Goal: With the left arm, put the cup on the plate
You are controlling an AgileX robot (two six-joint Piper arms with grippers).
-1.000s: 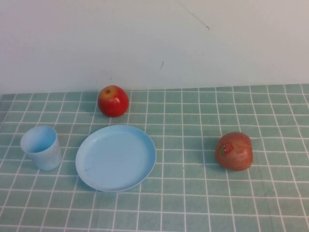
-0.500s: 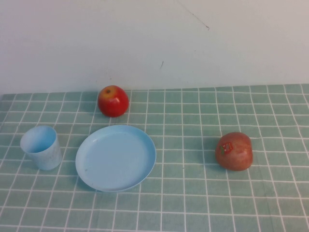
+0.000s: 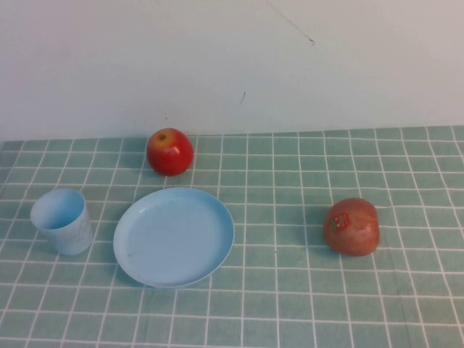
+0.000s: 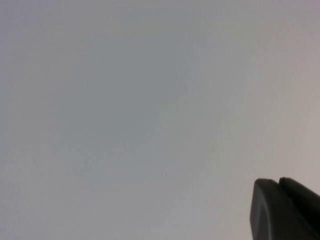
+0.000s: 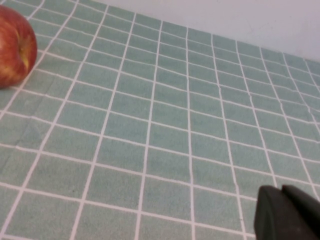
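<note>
The light blue cup [image 3: 63, 221] stands upright on the green checked cloth at the left, just left of the light blue plate [image 3: 174, 236] and apart from it. The plate has nothing on it. Neither arm shows in the high view. In the left wrist view, my left gripper [image 4: 278, 182] faces only a blank pale wall, with its black fingertips together and nothing between them. In the right wrist view, my right gripper [image 5: 281, 189] hangs over bare cloth, its fingertips together and empty.
A bright red apple [image 3: 170, 151] sits behind the plate near the wall. A duller red apple with a sticker [image 3: 351, 227] lies at the right; it also shows in the right wrist view [image 5: 14, 47]. The white wall [image 3: 232, 65] bounds the table's far side.
</note>
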